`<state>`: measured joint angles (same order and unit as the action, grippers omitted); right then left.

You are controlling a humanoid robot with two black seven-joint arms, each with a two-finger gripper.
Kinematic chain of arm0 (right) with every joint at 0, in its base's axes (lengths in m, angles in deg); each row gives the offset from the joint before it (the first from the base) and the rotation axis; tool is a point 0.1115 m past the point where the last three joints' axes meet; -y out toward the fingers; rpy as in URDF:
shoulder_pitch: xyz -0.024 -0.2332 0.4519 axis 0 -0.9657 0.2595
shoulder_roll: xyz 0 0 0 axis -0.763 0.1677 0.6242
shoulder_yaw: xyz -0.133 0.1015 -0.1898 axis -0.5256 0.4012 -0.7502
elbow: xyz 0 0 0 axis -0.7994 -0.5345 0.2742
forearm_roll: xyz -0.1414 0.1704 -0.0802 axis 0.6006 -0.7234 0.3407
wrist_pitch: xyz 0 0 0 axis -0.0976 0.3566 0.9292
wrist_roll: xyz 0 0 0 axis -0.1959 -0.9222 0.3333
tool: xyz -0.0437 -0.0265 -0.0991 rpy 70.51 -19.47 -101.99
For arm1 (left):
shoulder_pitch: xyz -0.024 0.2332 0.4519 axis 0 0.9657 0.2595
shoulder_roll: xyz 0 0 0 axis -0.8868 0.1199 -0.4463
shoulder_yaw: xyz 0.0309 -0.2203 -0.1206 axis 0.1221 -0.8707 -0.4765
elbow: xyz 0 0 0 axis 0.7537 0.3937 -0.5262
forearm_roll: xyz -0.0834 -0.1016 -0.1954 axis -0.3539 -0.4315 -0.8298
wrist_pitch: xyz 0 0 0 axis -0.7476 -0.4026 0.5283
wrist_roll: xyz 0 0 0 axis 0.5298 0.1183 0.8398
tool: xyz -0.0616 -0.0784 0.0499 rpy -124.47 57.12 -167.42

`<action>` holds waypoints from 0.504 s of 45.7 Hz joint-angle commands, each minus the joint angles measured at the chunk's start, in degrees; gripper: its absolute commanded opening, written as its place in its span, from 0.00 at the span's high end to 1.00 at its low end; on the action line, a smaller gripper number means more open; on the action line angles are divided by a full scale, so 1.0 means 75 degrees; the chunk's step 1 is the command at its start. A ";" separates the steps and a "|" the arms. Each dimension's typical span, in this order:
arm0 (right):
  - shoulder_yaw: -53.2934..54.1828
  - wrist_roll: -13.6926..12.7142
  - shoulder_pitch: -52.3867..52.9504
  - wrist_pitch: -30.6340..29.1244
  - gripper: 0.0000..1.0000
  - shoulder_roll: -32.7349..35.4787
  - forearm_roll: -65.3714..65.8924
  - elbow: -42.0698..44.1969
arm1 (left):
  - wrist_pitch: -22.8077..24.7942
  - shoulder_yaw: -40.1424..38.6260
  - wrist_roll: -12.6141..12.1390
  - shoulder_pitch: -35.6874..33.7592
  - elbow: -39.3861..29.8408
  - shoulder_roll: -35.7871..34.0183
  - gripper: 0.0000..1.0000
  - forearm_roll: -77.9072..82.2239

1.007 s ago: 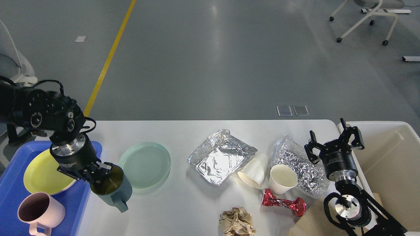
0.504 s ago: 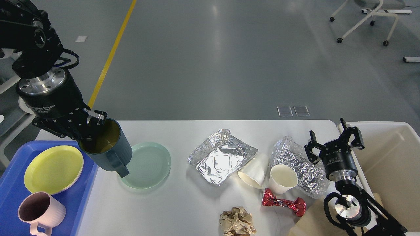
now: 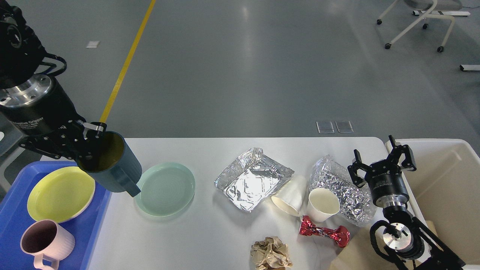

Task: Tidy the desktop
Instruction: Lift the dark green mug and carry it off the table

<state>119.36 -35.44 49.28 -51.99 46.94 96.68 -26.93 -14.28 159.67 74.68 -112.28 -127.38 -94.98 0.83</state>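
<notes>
The white desktop [image 3: 210, 232] fills the lower view. My left gripper [image 3: 88, 144] is shut on the rim of a dark teal mug [image 3: 112, 167] and holds it in the air above the desktop's left end, at the blue tray's [image 3: 11, 198] right edge. A mint green plate [image 3: 167, 188] lies on the desktop just right of the mug. My right gripper [image 3: 380, 157] is open and empty at the desktop's right edge, beside crumpled foil [image 3: 341, 187].
The tray holds a yellow plate [image 3: 60, 193] and a pink mug [image 3: 43, 240]. A foil tray [image 3: 251, 178], two paper cups [image 3: 322, 204], a red wrapper [image 3: 324, 232] and a brown paper ball [image 3: 270, 253] lie mid-right. A cream bin [image 3: 450, 187] stands at the right.
My left gripper has lifted the dark teal mug higher, almost straight up. The right arm has not moved.
</notes>
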 commanded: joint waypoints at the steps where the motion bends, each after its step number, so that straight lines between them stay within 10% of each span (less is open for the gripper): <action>1: 0.0002 0.0000 -0.0007 0.0000 0.00 0.0000 0.0000 -0.0004 | -0.0002 0.0195 -0.0217 0.0393 0.0769 -0.0843 1.00 0.0301; 23: 0.0002 0.0000 -0.0007 0.0000 0.00 0.0000 0.0000 -0.0004 | -0.0002 -0.1573 -0.0347 0.4060 0.4953 -0.4511 0.98 0.3054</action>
<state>119.38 -35.44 49.23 -51.99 46.94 96.68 -26.98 -14.30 152.61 72.01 -89.12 -96.72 -124.38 19.54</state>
